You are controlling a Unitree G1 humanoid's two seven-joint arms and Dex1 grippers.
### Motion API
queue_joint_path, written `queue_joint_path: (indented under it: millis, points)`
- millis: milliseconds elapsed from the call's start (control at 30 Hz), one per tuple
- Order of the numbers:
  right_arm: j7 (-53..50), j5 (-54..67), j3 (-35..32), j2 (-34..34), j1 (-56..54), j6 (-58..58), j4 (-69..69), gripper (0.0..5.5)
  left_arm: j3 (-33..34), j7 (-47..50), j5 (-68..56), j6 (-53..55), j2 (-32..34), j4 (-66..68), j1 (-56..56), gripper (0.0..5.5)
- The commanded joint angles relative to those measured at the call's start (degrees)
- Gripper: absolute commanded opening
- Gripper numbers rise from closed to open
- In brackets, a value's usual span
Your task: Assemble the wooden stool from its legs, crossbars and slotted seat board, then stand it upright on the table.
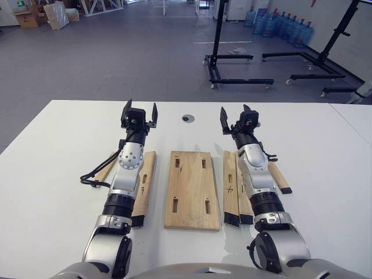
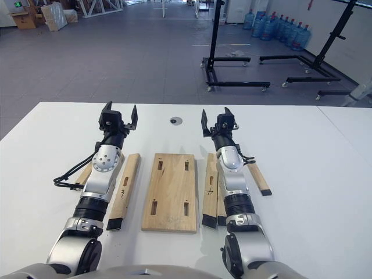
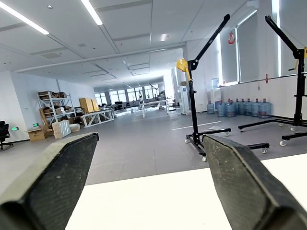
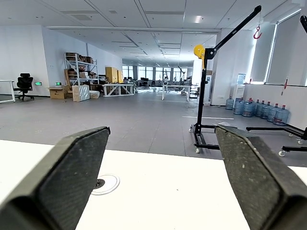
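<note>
The slotted seat board lies flat on the white table between my two arms. A wooden leg lies right of my left forearm, and a thinner wooden piece pokes out on that arm's left side. Two legs lie side by side left of my right forearm, with a short crossbar on its right. My left gripper is open above the table beyond the parts, holding nothing. My right gripper is open too and empty, with both fingers spread wide.
A round grommet hole sits in the table past the seat board. Beyond the table's far edge are black wheeled frames and water bottles on the grey floor. Bare table extends far left and far right.
</note>
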Motion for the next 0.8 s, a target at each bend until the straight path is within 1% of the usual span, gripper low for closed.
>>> queue_joint_path:
  millis: [33,200,267,433,533,600,667,733,800]
  points:
    - [0.0,-0.3,-0.1,-0.5,-1.2,-0.2,0.0,4.03,-0.4,-0.6,-0.4,-0.2,-0.1,-0.3,-0.1,3.99]
    - [0.1,0.2,-1.1,-1.9,-0.3,1.6,-2.2,4.03,-1.2,-1.2,-0.2,-0.3,-0.5,-2.1,1.5,3.99]
    - [1.3,1.2,-2.4,-4.0,1.0,3.7,-4.7,4.03,-1.6,-1.0,0.1,0.1,-0.8,-3.5,2.5,3.99]
    - [5.0,3.7,-7.8,-12.4,5.9,9.8,-11.1,4.03,-2.0,0.4,1.0,0.9,-1.8,-6.5,5.9,3.99]
    - [7.1,3.8,-12.3,-19.2,10.9,10.7,-13.9,4.03,-2.1,1.0,1.6,2.0,-2.0,-10.3,8.7,3.99]
    - [8.9,4.1,-14.5,-22.2,15.5,12.6,-16.8,4.03,-1.9,1.8,2.2,2.7,-2.0,-12.5,10.7,3.99]
    - [11.0,5.2,-15.6,-23.7,20.0,14.7,-19.5,4.03,-1.7,2.8,2.6,3.5,-2.4,-14.6,12.4,3.99]
    - [11.7,7.3,-17.2,-23.8,24.6,19.8,-21.8,4.03,-2.0,3.6,3.4,4.0,-3.0,-16.1,13.4,3.99]
    - [13.2,9.8,-17.4,-23.3,28.8,25.1,-25.4,4.03,-2.2,4.6,4.0,4.5,-3.6,-17.6,14.4,3.99]
